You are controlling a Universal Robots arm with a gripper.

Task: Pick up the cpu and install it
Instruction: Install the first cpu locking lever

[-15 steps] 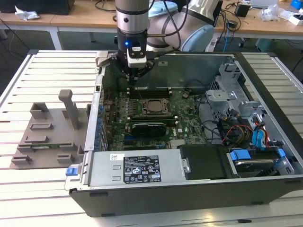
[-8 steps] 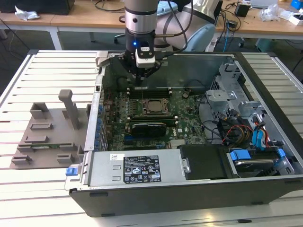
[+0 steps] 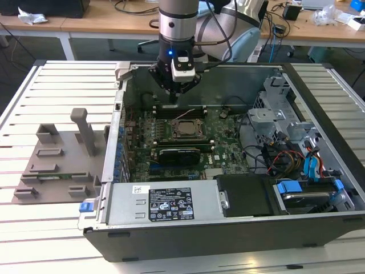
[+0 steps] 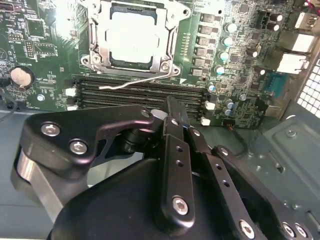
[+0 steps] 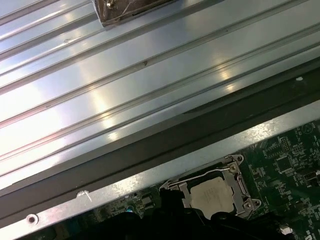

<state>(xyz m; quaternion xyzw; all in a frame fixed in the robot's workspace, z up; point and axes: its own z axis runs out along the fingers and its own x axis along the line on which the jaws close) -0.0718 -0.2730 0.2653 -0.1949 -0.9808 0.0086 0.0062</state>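
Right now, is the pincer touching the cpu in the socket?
Apart. In the second wrist view the pincer sits over the memory slots, and the socket's metal edge lies between it and the cpu, which rests in its socket frame.

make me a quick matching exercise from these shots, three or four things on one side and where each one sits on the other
Things:
1. cpu
2. gripper
3. grey fixture
4. memory slots

Places:
A. on the slatted table, outside the case at the exterior view's left
B. seated in the open socket frame on the motherboard
C. hanging over the board just beyond the socket, holding nothing visible
D. beside the socket, running along one side of it

Pairs: 1-B, 2-C, 3-A, 4-D
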